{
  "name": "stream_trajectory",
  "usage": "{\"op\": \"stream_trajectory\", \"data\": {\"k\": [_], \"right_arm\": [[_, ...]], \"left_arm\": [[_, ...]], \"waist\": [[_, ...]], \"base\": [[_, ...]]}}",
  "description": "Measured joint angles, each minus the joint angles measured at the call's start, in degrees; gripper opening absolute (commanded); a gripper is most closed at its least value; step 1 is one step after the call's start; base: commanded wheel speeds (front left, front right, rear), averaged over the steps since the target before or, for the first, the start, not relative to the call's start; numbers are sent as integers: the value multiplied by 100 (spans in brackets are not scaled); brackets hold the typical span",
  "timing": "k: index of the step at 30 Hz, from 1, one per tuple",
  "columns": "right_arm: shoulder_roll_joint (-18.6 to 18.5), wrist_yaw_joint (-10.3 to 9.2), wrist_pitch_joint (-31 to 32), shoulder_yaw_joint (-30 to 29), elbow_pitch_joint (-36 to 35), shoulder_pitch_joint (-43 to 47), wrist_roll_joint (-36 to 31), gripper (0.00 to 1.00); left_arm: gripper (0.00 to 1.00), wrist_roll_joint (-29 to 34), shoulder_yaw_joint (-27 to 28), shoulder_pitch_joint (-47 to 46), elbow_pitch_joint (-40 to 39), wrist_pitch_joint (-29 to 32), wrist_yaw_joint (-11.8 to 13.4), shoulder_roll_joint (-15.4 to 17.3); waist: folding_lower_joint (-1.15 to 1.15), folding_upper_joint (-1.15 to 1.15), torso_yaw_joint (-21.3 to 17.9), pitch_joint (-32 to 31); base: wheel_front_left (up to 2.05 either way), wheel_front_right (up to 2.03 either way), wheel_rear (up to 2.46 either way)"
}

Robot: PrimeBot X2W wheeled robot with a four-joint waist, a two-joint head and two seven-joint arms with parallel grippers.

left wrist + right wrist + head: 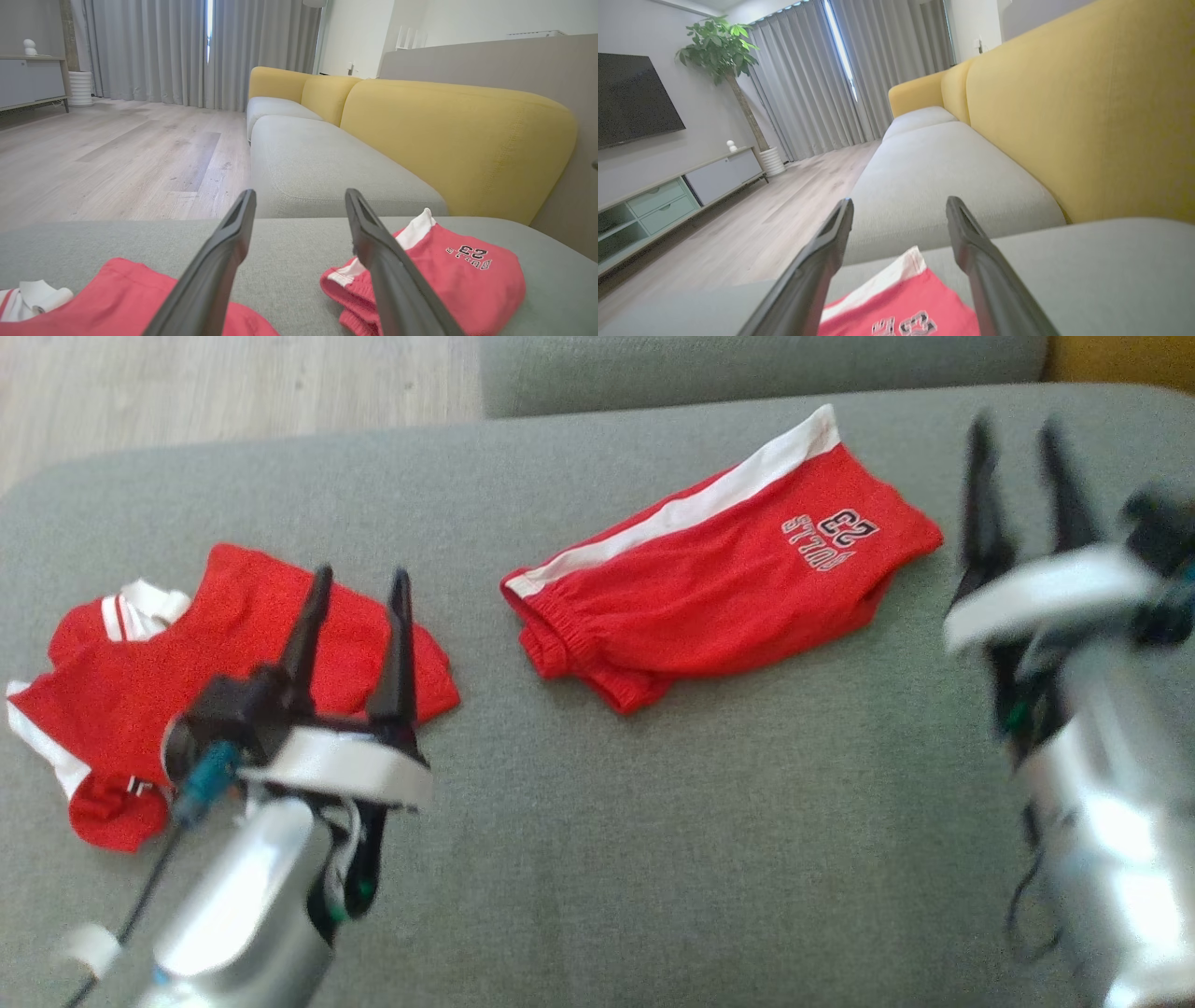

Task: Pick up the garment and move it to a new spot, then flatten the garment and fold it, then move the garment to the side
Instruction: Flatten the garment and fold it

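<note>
Two tools, both with fingers spread and holding nothing, hang above the grey sofa seat. The red shorts lie between them. They are well to the right of the left tool and near the right tool, lower and to its left. They look folded in half already, with the white side stripe along the far edge and the elastic waistband facing the left tool. A red jersey lies below the left tool and to its left, apart from the shorts.

My reading is that the carry to the side is what remains. To keep the fold, each tool should come down on one end of the shorts and pinch through both layers. The left would take the waistband and the right the hem by the printed number. Lift both ends together and level, holding the cloth lightly taut so the upper layer cannot slide. Set the shorts down clear of the jersey.
</note>
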Motion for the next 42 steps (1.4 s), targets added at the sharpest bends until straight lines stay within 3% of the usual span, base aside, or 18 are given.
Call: {"op": "stream_trajectory", "data": {"k": [5,10,16,26,31,37,42], "right_arm": [[523,0,1,-481,-648,1124,-801,100],[700,0,0,-757,-1262,2100,-1404,100],[766,0,0,-701,-1527,2779,-1125,100],[775,0,241,-813,-1679,2649,-1191,100],[780,0,669,-1222,-1324,1908,-970,100],[779,0,1107,-2372,29,485,-870,100],[760,0,1170,-3438,1040,-237,-1759,100]], "left_arm": [[100,339,203,489,-56,0,-107,-196],[100,731,447,1046,-67,0,-256,-492],[100,1047,913,1493,-64,0,-497,-820],[100,1502,1209,1528,57,0,-862,-1102],[100,1641,1215,1269,133,0,-1024,-1217],[100,1751,1192,920,290,0,-1212,-1407],[100,1793,1171,816,381,0,-1305,-1499]], "waist": [[0,0,-51,-200],[1,0,-60,-372],[1,0,-61,-461],[2,0,41,-189],[3,0,180,125],[4,0,523,552],[3,0,779,790]], "base": [[0,0,0],[0,0,0],[0,0,0],[0,0,0],[0,0,0],[0,0,0],[0,0,0]]}}
